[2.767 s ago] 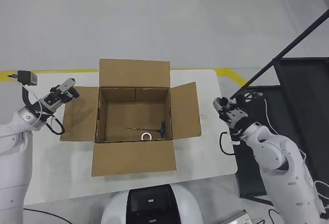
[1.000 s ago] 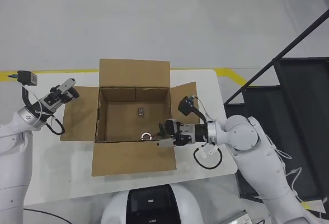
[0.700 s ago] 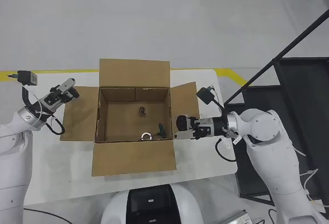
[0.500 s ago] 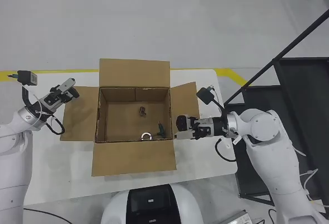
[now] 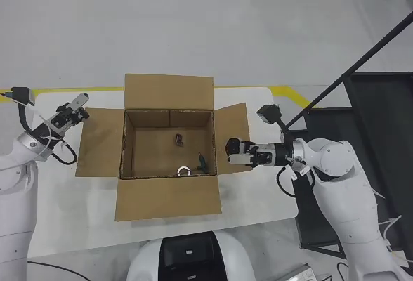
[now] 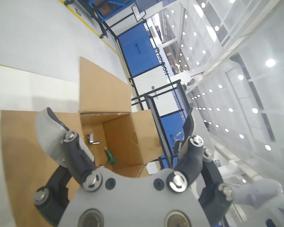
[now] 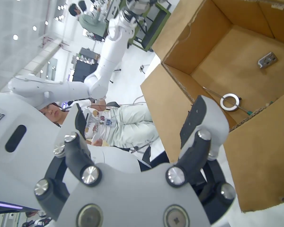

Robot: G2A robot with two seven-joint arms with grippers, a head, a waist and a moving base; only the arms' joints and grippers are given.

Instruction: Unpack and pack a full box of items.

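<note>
Over the right flap of the box, the right gripper is moving with its fingers spread wide and nothing between them. It is probably going to fold that flap up. Beyond the left flap, the left gripper is likewise hanging wide and empty, seemingly keeping clear of the opening. All four flaps are folded outward, leaving the opening free. On the box floor a metal ring, a green-handled hex key and a small bracket are lying loose, well apart from both grippers.
</note>
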